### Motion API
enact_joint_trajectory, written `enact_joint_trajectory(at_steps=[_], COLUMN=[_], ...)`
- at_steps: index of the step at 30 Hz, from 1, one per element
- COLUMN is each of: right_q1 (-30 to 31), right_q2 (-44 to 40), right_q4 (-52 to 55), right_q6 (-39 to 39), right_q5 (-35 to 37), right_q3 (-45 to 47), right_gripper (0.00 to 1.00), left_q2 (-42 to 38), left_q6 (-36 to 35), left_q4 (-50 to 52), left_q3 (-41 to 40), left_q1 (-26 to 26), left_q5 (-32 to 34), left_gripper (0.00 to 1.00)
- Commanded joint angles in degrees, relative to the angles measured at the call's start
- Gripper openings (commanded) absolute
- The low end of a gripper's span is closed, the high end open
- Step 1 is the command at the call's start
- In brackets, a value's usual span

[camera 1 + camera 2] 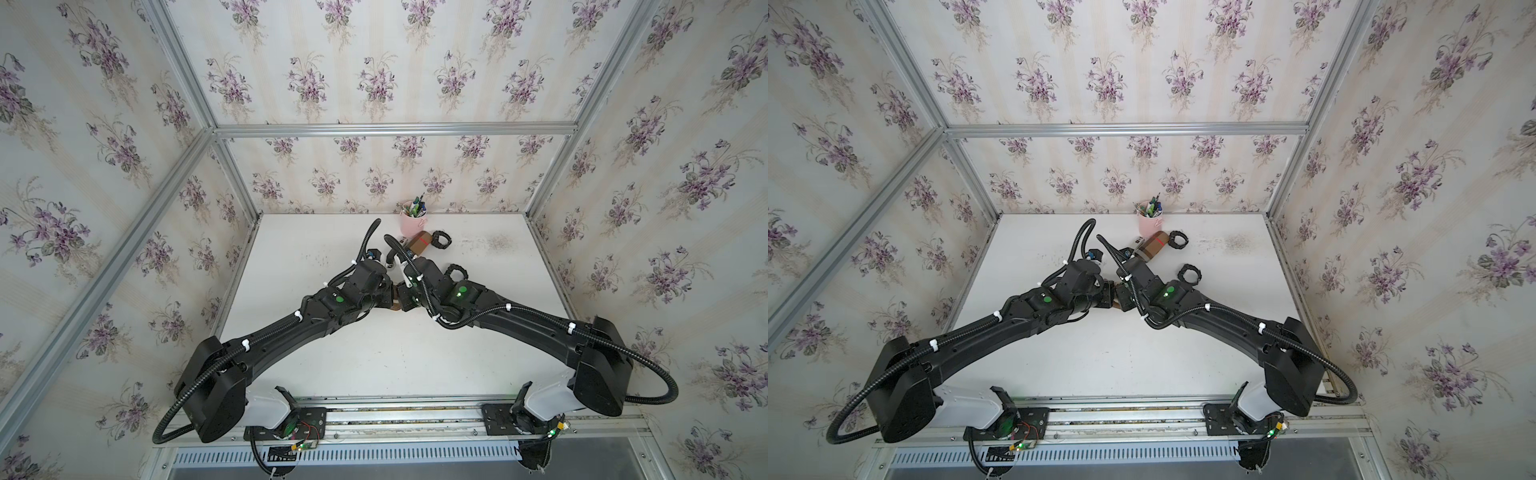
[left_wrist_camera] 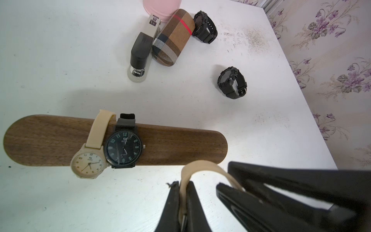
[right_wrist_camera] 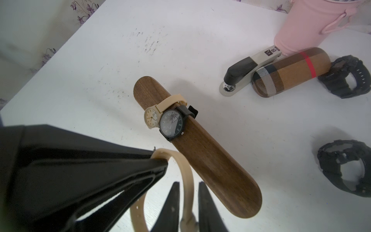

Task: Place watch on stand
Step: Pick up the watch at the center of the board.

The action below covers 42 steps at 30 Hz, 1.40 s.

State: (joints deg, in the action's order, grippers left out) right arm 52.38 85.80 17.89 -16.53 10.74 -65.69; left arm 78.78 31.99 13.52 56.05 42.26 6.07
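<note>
- The left gripper (image 2: 183, 187), at the bottom centre of the left wrist view, is clamped tight on the beige strap of the held watch (image 2: 202, 165). Only the strap shows; the face is out of sight.
- The right gripper (image 3: 188, 183), at the bottom centre of the right wrist view, has its jaws apart, one on each side of the same strap. A gap shows on both sides, so it does not seem to press the strap.
- The strap arches as a loop between the two grippers, above the white table (image 2: 60, 60).
- The stand (image 2: 170, 144) lies across the middle of the left wrist view, its long dark wooden bar running left to right. The loop sits just below the bar's rounded right end, beside it and not around it.
- In the right wrist view the bar runs from upper centre to lower right, and the loop is just left of its lower half.
- A beige watch (image 2: 88, 162) and a black watch (image 2: 123, 147) ring the bar left of its middle, touching each other. The stretch from them to the right end is bare.
- The coming move likely turns on lining the loop's opening up with the bar's long axis, then sliding it over that free end. Only the left gripper has a firm hold to carry it.
- In both top views the two arms meet at frame centre and hide most of the stand. Both grippers look about equally near the bar's end.
</note>
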Motion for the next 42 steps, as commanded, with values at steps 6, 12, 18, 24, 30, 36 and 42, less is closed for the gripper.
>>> enact_joint_trajectory(at_steps=[6,12,18,24,30,36,42], right_q1=[-0.04,-2.57,-6.05,-6.37,-6.24,-6.21,-6.23], right_q2=[-6.56,-12.49,-18.69,-21.66,-23.81,-25.32,-25.65], right_q4=[-3.57,-6.84,-10.42,-12.27,-15.14,-17.61,-17.89], right_q6=[-0.87,-1.74,-2.37,-1.42,-0.88,0.01,0.71], right_q5=[-4.15,-6.54,-11.89,-15.2,-20.0,-25.98,-27.62], right_q3=[3.18,8.65,13.52,15.74,17.19,18.25,18.67], right_gripper=[0.38,0.37,0.35,0.34,0.3,0.27,0.21], left_q2=[-1.26,-2.24,-5.25,-9.05,-13.33,-17.4,-19.1], left_q6=[-5.23,-12.42,-17.85,-22.14,-26.89,-30.8,-32.4], left_q4=[-4.01,-6.11,-9.04,-14.72,-23.05,-29.68,-30.71], left_q3=[-0.27,-0.14,-2.07,-6.03,-11.51,-16.28,-17.03], left_q1=[-1.06,-1.61,-1.66,-1.69,-1.79,-1.74,-1.88], left_q5=[-2.02,-8.3,-8.62,-10.86,-18.38,-22.63,-25.92], left_gripper=[0.02,0.02,0.02,0.03,0.03,0.03,0.04])
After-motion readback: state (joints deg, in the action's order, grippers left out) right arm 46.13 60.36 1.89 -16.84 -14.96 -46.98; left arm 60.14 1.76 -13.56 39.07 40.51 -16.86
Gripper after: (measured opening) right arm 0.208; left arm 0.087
